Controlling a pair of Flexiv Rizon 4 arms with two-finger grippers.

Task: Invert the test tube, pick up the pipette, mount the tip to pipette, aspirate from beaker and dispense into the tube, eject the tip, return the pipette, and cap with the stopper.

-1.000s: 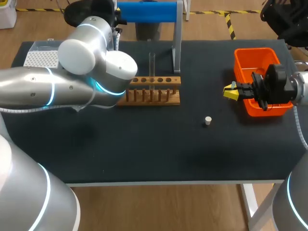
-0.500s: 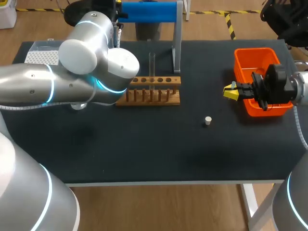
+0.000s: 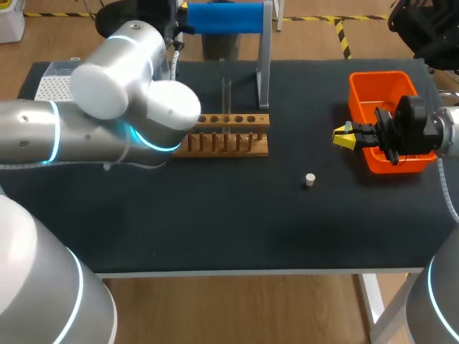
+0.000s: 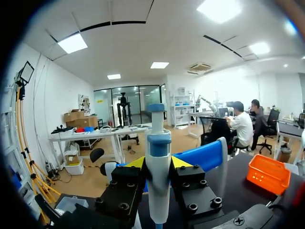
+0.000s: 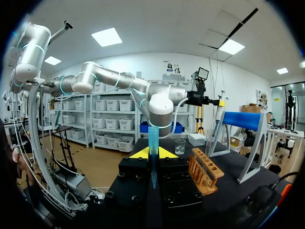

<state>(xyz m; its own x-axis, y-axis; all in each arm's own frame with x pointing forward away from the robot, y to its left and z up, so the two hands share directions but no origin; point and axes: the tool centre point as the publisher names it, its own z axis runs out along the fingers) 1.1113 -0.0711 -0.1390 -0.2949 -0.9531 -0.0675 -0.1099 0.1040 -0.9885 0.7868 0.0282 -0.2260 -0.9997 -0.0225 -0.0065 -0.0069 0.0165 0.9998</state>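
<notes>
L jaws are clenched on the pipette, one finger each side of its white body, w/ the blue top end sticking up above them. R jaws grip a blue pipette tip betw. the yellow fingertips, wide end pointing up.

Head view: L arm comes in over the back-left part of the tabletop & hides its own jaws. R arm sits at the right, its yellow ends just beside the orange bin, on the bin's inner side.

Wooden rack stands mid-back w/ the test tube upright in it; can't tell which end is up. Blue-topped stand is behind the rack. White stopper lies alone on the tabletop, nearer the front & right of the rack, apart from rack & bin. White tip box is at the back-left corner, partly behind L arm. R wrist view also shows a clear beaker ahead of the jaws, beyond the rack's far end.
</notes>
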